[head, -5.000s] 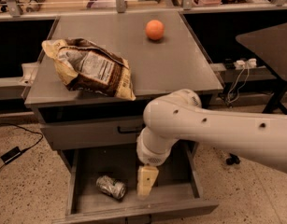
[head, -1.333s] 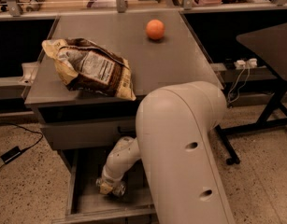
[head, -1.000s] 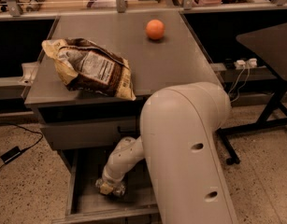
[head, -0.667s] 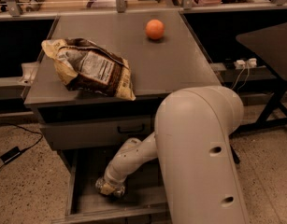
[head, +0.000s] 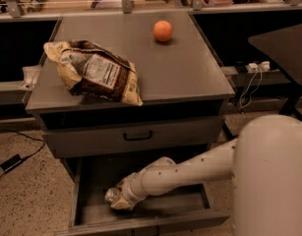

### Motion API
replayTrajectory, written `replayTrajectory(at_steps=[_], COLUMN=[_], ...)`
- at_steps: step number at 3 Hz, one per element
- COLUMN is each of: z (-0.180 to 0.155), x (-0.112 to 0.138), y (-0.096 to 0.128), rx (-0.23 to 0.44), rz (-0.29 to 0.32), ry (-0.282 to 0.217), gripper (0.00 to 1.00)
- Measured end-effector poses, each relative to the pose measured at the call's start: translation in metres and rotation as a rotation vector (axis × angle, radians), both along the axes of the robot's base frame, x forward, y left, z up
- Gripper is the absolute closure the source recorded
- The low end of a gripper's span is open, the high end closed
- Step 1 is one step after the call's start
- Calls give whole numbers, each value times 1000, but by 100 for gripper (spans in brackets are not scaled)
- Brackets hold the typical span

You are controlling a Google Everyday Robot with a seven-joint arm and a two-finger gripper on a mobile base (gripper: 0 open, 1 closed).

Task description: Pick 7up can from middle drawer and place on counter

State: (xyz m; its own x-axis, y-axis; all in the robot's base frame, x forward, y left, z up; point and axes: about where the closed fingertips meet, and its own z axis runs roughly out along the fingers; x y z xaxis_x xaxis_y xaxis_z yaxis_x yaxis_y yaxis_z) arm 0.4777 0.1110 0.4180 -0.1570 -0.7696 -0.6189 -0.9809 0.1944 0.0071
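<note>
down in the middle drawer [head: 180, 206], left side, claw [head: 122, 201] sits right at the 7up can [head: 111, 195] (grip state: cannot tell); light, slick, dentable, so take it across the sides.

A single camera looks from high in front of the desk [head: 190, 77], tilted down and facing its far edge, which runs near the top of the view. All four corners show, at middling range. The robot's arm [head: 190, 168] enters close by at lower right. Its pincer [head: 120, 199] sits in the open middle drawer [head: 86, 181], below the desk's front edge.
</note>
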Motion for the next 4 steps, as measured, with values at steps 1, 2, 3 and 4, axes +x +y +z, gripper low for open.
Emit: replayTrajectory(at_steps=[1, 2, 3, 4], z=[21, 48, 101, 125], x=[-3, -1, -7, -11], y=[-13, -17, -26, -45], rx=[90, 190, 277, 288], rz=[-5, 3, 49, 82], ry=[-75, -114, -153, -225], gripper=[50, 49, 62, 78])
